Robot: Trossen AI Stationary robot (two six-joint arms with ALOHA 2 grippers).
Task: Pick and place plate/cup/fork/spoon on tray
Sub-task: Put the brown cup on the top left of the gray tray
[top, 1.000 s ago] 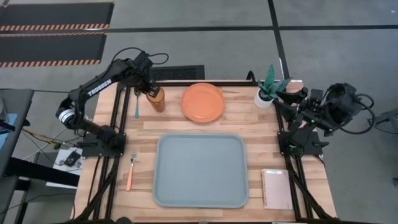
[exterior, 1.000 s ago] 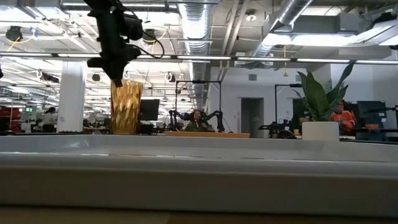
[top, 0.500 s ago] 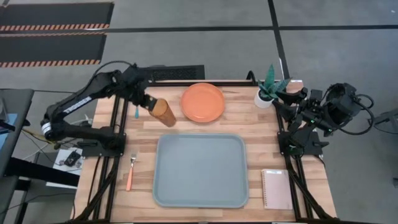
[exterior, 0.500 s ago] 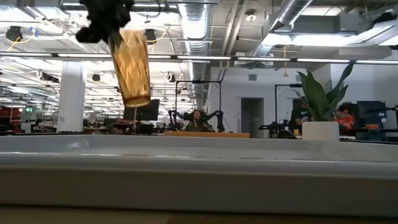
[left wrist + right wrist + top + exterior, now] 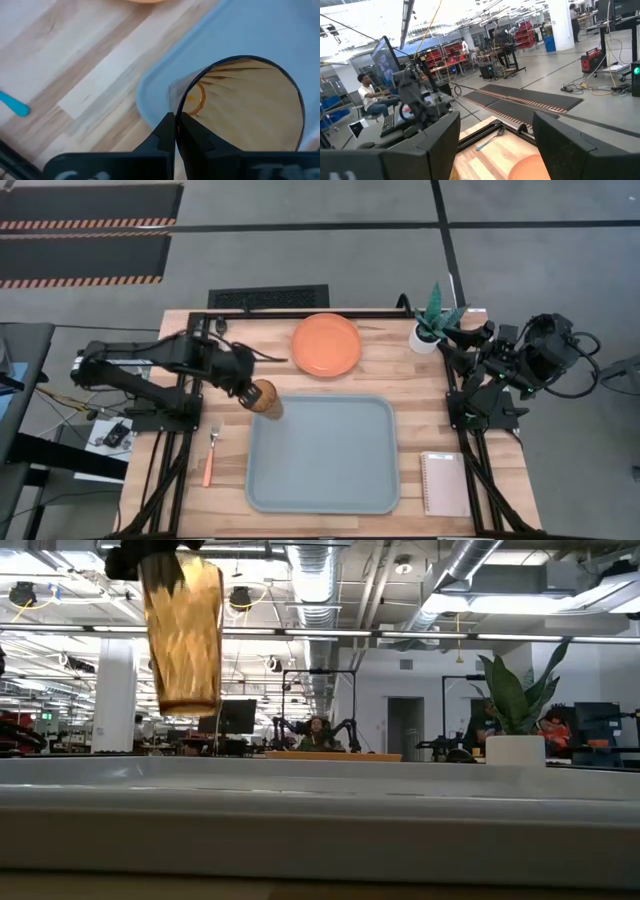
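High view shows the left tool [image 5: 247, 389] pinching the cup [image 5: 266, 398] by its rim, hanging just over the tray [image 5: 322, 480]'s far-left corner; right arm waits beside the tray.

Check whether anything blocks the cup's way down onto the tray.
Nothing visible does. The left tool grips the cup by its rim, lifted over the tray's far left corner. The tray is bare; the plate and fork lie on the table outside it.

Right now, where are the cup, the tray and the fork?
cup [image 5: 266, 397], high view, its amber side wall.
tray [image 5: 330, 460], high view, its bare grey-blue floor.
fork [image 5: 209, 466], high view, its orange handle.
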